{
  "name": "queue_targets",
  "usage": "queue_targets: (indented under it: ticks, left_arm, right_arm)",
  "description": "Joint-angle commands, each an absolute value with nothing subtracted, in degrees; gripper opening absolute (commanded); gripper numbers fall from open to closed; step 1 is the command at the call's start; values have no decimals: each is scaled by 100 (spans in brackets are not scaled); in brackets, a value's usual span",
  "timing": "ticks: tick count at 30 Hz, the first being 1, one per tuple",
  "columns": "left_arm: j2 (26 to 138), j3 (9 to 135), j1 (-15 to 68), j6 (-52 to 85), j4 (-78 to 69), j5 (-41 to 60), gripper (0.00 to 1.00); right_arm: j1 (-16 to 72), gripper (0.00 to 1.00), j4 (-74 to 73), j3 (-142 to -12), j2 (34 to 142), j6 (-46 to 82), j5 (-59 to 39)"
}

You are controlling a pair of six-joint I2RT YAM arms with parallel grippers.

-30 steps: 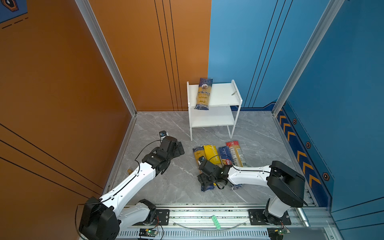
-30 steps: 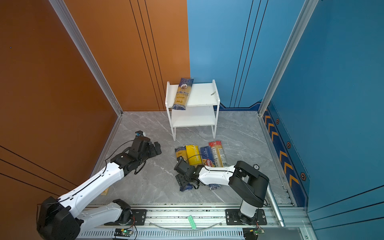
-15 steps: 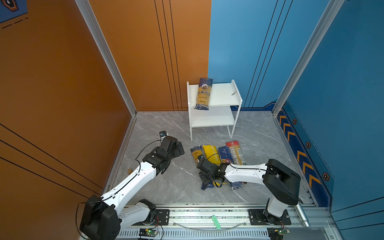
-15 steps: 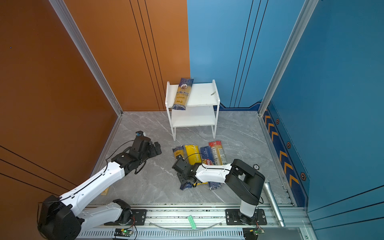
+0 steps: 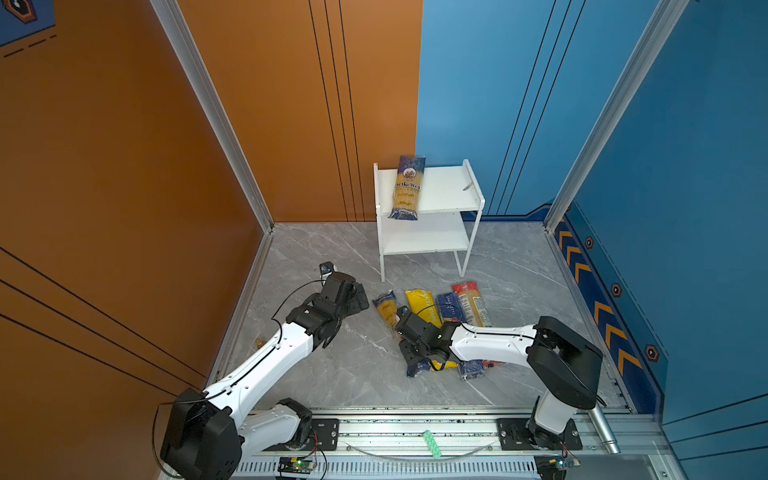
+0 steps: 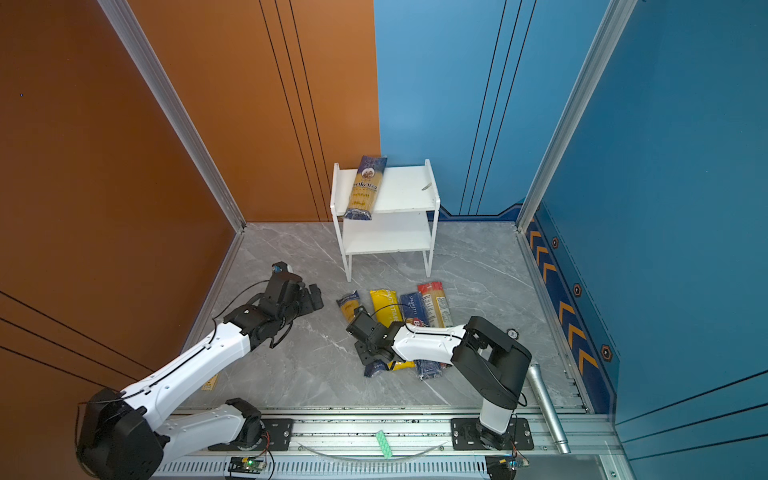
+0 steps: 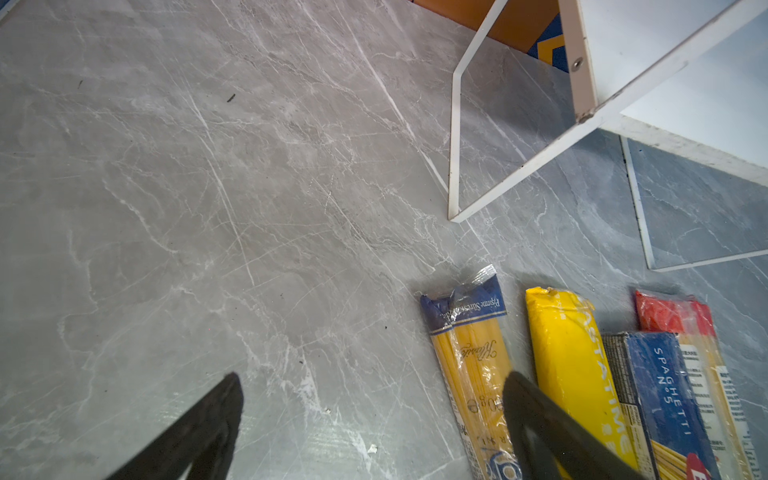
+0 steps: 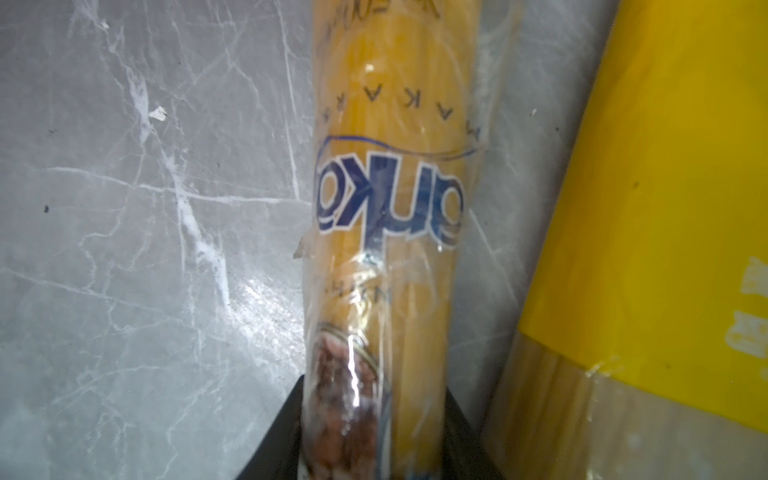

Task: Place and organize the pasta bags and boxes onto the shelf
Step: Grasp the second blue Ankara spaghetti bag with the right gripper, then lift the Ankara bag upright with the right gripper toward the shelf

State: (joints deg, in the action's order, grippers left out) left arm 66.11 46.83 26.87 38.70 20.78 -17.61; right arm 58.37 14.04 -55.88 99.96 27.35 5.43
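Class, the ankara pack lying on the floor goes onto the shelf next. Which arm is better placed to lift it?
Right. The right end effector is closed around that ankara pack, a finger on each side. The left end effector hangs open beside it, holding nothing.

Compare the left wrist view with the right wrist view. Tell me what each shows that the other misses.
Left wrist only: the shelf, the blue spaghetti pack, the red-ended pack, and the open left tool above the floor. Right wrist only: the logo of the ankara pack up close, with the right tool closed around that pack. Both: the ankara pack, the yellow pack beside it, the grey marble floor.
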Motion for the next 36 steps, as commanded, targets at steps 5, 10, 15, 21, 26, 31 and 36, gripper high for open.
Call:
queue_targets:
  ticks: [5,10,15,21,26,31,36]
  left_arm:
    - [6701,4670,2614,3916,2081,-1622,98]
    - [6724,4680,2619,3920,2070,-1595,98]
    - [6719,4652,2610,3920,2064,-1593,98]
    - [6698,4629,2610,3920,2077,-1590,98]
    - [6637,4573,2588,3920,2075,-1614,98]
    - [6583,4522,2551,3967,2074,-1645,98]
    - [6599,4465,2522,3999,2039,-1617,98]
  right_arm:
    - [5666,10,1653,-5704,9849,2751,262]
    - [5521,0,1653,-5727,9668,2788,-9]
    - [5304,0,1689,-5789,9453,2826,-430]
    - [5177,0,2207,-6151,9405,2636,-730]
    - [5036,0,2478,-6388,9266,2637,-1020]
    - [4750,0,2986,-6653,9090,2646,-1415]
    - [4561,0,3649,-7071,8949,2417,-1572]
